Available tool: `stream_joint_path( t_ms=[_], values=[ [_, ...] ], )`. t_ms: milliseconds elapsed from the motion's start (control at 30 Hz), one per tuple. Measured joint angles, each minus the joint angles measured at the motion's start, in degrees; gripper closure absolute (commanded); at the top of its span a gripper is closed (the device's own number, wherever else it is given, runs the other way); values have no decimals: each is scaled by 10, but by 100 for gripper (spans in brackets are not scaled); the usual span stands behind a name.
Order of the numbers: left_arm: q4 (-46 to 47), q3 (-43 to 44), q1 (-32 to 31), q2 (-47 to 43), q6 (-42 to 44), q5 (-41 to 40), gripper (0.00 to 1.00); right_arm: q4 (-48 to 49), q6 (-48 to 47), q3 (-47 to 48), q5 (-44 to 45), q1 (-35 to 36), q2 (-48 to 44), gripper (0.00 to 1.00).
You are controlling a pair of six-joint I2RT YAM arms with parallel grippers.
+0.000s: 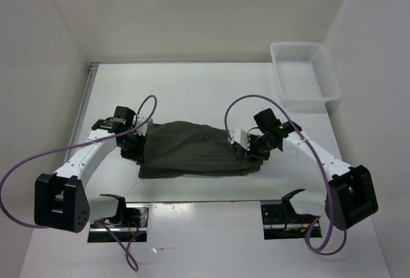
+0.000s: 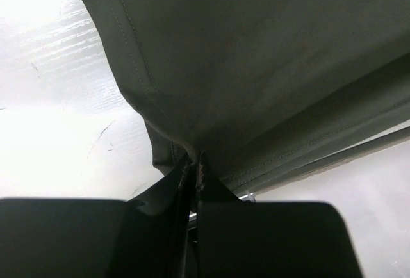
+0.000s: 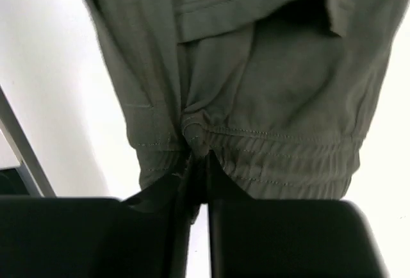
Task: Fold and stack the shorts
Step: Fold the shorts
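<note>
The shorts (image 1: 192, 147) lie in the middle of the white table (image 1: 192, 92), between the two arms. They form a flattened, roughly rectangular dark olive bundle running left to right, with at least one layer folded over another. The left gripper (image 1: 136, 145) sits at the left end of the cloth and the right gripper (image 1: 252, 148) at the right end, both raised a little above the table surface. In the left wrist view, the left gripper (image 2: 195, 163) has its jaws drawn almost together on a thin pinch of fabric at a stitched corner of the shorts (image 2: 256, 66); the cloth fans up and away from that point. In the right wrist view, the right gripper (image 3: 197, 163) is likewise nearly closed. It nips a small bunch of the gathered elastic waistband (image 3: 288, 156), which puckers into a knot just above the fingertips (the rest of the shorts (image 3: 256, 86) spreads out beyond it, with a hemmed flap lying across the top). A white mesh basket (image 1: 309, 100) stands at the far right corner of the table, well apart from the cloth.
</note>
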Motion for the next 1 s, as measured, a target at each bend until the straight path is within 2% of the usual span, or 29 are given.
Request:
stream_joint_path(
  t_ms=[100, 133, 167, 200, 233, 300, 433, 567, 667, 767, 900, 1000],
  values=[
    [2, -1, -3, 1, 0, -3, 89, -6, -28, -5, 6, 9, 0, 71],
    [4, -1, -3, 1, 0, -6, 86, -9, -37, -5, 9, 11, 0, 62],
    [4, -1, -4, 2, 0, -9, 82, -12, -46, -5, 11, 12, 0, 45],
    [5, -2, -6, 2, 0, -13, 75, -16, -58, -5, 16, 12, 0, 41],
    [5, -3, -9, 2, 0, -18, 62, -21, -65, -5, 20, 12, 0, 39],
    [3, -5, -14, 3, 1, -31, 54, -32, -80, -4, 27, 12, -2, 34],
    [-19, -7, -16, 5, 1, -57, 52, -73, -80, 25, 29, 12, -22, 34],
    [-31, -1, -17, 4, 1, -80, 52, -63, -19, 97, 13, 12, -72, 35],
    [-6, 39, -17, 16, 1, -81, 46, -29, 37, 143, -14, 12, -89, 35],
    [34, 111, -27, 70, 1, -69, 44, 12, 96, 165, -36, 12, -60, 35],
    [102, 142, -75, 150, 0, -59, 48, 71, 154, 146, -37, 14, 17, 53],
    [120, 127, -107, 191, 1, -57, 50, 99, 175, 94, 9, 23, 54, 68]
  ],
)
